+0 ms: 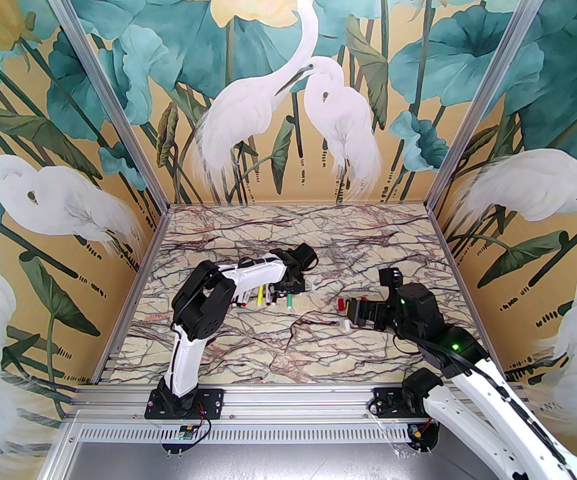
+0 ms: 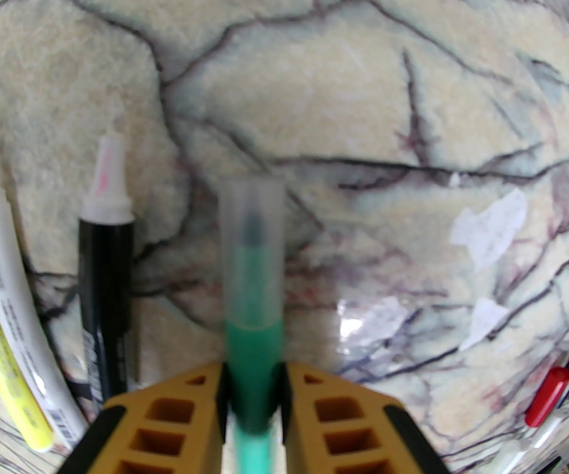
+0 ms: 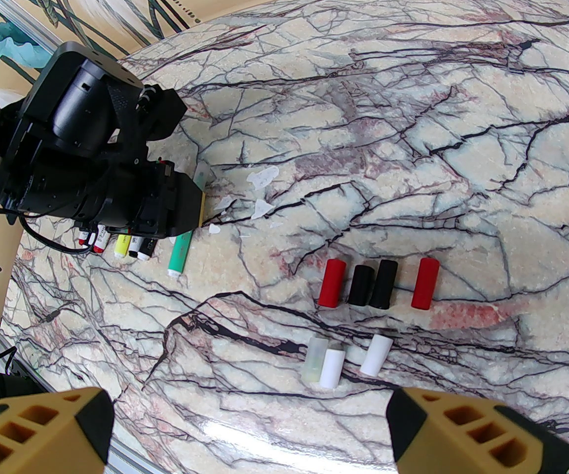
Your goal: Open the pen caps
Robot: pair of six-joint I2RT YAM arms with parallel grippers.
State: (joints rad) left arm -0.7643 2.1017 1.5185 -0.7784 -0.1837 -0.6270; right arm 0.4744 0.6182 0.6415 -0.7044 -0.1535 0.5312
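Left wrist view: the left pincer [image 2: 252, 398] has its pads pressed to both sides of the green pen [image 2: 254, 343], gripping the barrel. The pen's long axis runs straight out from between the fingers. Its translucent cap [image 2: 252, 215], not yet off, sits at the far end, pointing away from the pincer over the surface [image 2: 363, 92]. Uncapped pens [image 2: 106, 284] lie just beside it. The right pincer [image 3: 249, 413] stands wide open and empty above the loose caps [image 3: 331, 283], well apart from the capped end. It would likely have to come across and pull along that axis.
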